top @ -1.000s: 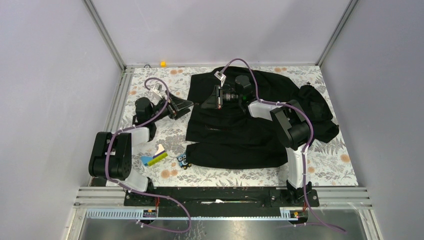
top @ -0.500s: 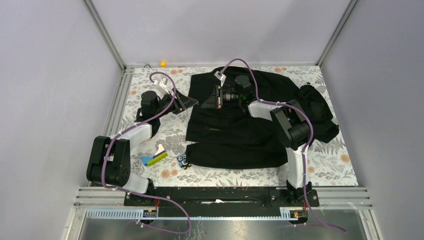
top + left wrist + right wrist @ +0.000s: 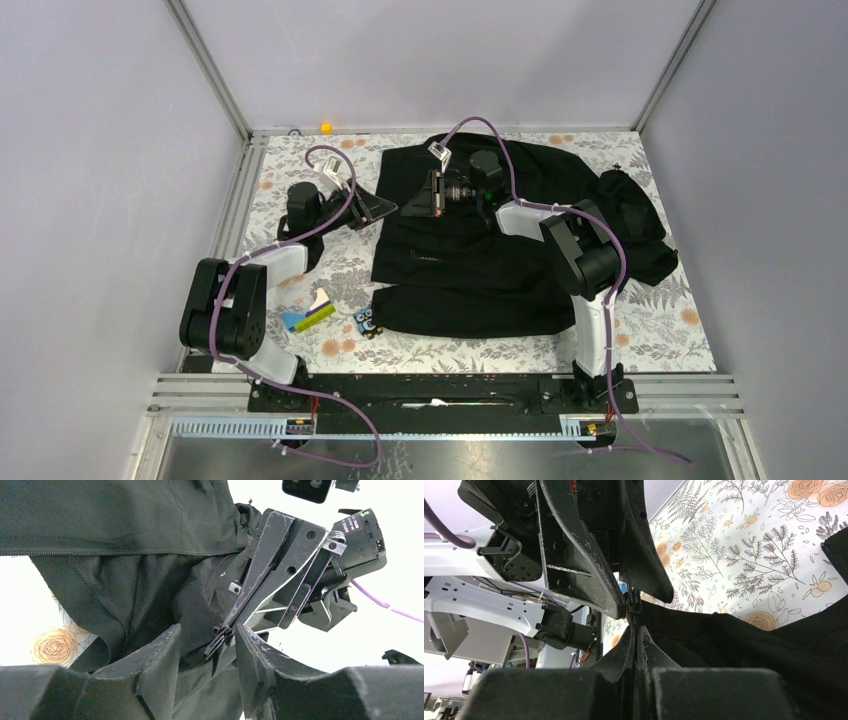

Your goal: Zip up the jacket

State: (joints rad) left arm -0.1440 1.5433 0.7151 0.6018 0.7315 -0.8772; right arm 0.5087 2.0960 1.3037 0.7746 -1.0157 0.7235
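Note:
The black jacket (image 3: 480, 270) lies spread on the flowered table. My right gripper (image 3: 415, 197) is at its upper left edge, shut on the zipper tape (image 3: 636, 622) of the jacket (image 3: 774, 650). The fabric is pulled taut from that grip. My left gripper (image 3: 385, 205) faces it from the left. In the left wrist view its fingers (image 3: 167, 647) stand apart around the zipper pull (image 3: 219, 640), which hangs nearer the right-hand finger, with a gap on both sides. My left gripper (image 3: 210, 640) is open. Jacket fabric (image 3: 125, 520) with a row of zipper teeth fills that view's upper left.
A small yellow, green and blue object (image 3: 308, 315) and a little toy (image 3: 367, 322) lie near the jacket's lower left corner. An orange piece (image 3: 326, 127) sits on the back rail. Metal frame posts rise at the table's back corners.
My left arm has reached rightward up to the jacket's edge beside the right gripper, and its jaws have narrowed around the zipper pull. The right arm and jacket have stayed put.

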